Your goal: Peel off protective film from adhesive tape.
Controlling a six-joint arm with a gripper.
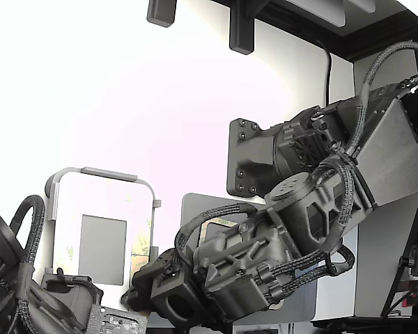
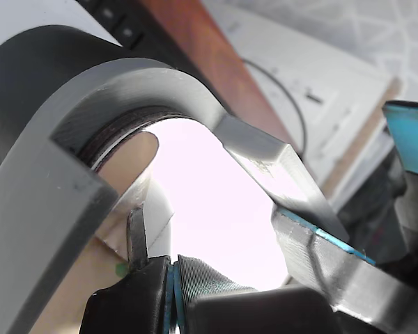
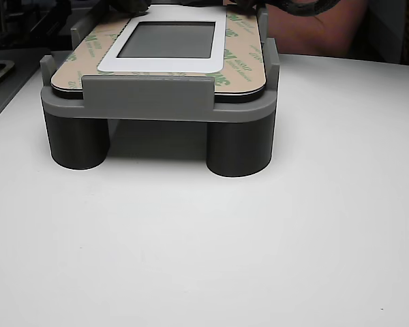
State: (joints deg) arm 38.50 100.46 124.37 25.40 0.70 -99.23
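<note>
Reaching low in the exterior view, the gripper [image 1: 143, 292] sits at the near edge of the grey fixture [image 1: 101, 174]; its jaws are hidden there. The wrist view shows them closed, apparently pinching the protective film [image 2: 150, 209] just above the tips. The other view shows the film [image 3: 242, 58] flat, thin and likely flimsy, so it is best taken at a corner.

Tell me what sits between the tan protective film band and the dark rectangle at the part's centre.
In the other view, a white frame lies between the protective film and the dark rectangle.
</note>
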